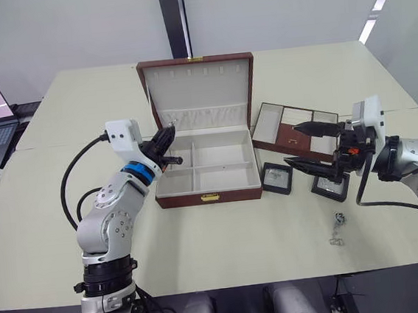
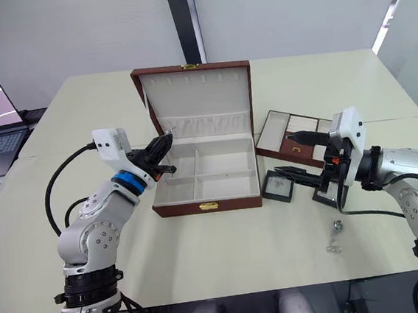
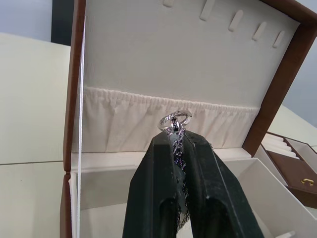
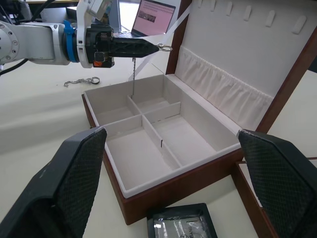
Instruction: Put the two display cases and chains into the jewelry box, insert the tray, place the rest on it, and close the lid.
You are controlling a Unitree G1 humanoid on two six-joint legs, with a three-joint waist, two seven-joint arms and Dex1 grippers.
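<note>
My left gripper [image 1: 170,150] is pressed together on a chain [image 4: 133,74]: the ring pokes out past the fingertips in the left wrist view, and the rest hangs as a thin line straight down toward the rear left compartment of the jewelry box [image 1: 207,170]. The tips sit over the box's left wall, just in front of the raised lid [image 1: 197,86].

The risk I see is in the release. The chain dangles close to the left wall and the divider, so if I let go while the tips are this near the edge, it could drape over the rim or slide out onto the table [image 1: 239,242]. It could also snag between my fingers and fail to fall, since part of it is wedged along them.

My right gripper [image 1: 313,146] is spread wide, held above the two display cases. One display case [image 1: 277,177] lies just off the box's front right corner; the other display case [image 1: 330,186] lies below my lower finger, which covers part of it. Coming down carelessly there, I could nudge either frame or bump the tray [image 1: 293,131], which sits just behind them, beside the box's right wall. A second chain [image 1: 338,230] lies on the table nearer me, well clear of both cases.
</note>
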